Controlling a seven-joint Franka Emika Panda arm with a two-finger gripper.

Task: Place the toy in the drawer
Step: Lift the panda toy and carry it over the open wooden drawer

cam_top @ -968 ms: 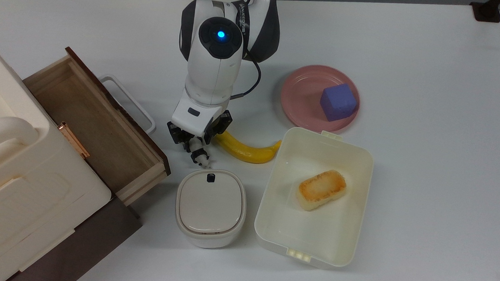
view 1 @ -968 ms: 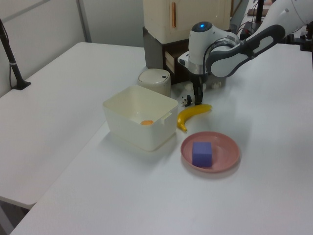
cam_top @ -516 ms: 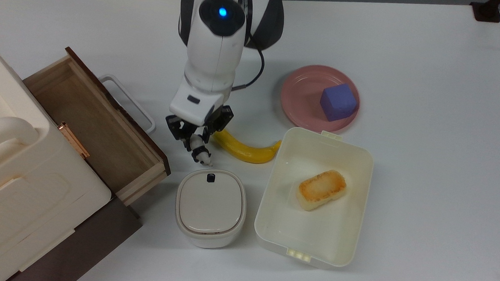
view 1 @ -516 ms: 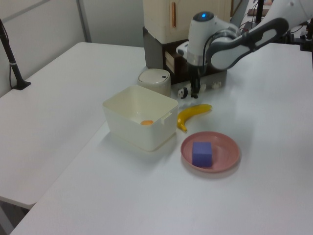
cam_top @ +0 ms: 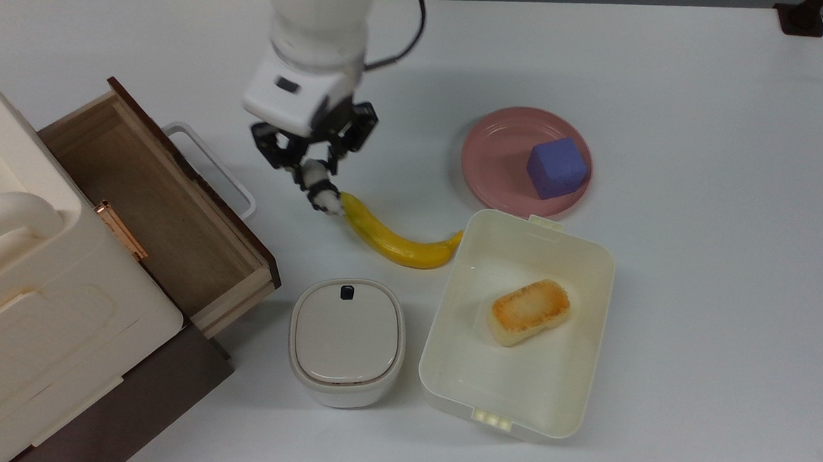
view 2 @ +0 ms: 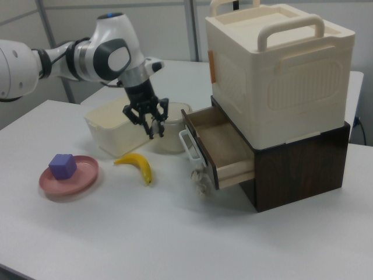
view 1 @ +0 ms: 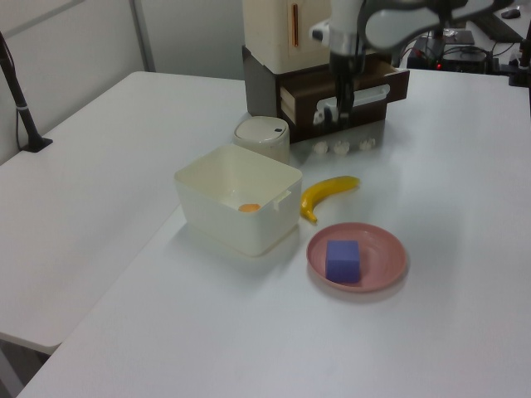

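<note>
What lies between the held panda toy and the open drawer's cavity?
In the top view, bare table, then the drawer's white loop handle and dark front. The gripper holds the panda toy aloft.

Banana (cam_top: 397, 241), cube (cam_top: 557, 168) on plate (cam_top: 493, 158)

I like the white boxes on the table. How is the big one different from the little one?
The big tub is open on top and rectangular; the little bin is shut with a lid and has rounded corners. The tub holds a toasted bread piece; the bin's inside is hidden. The tub is much wider. Both are cream-white and stand side by side.
</note>
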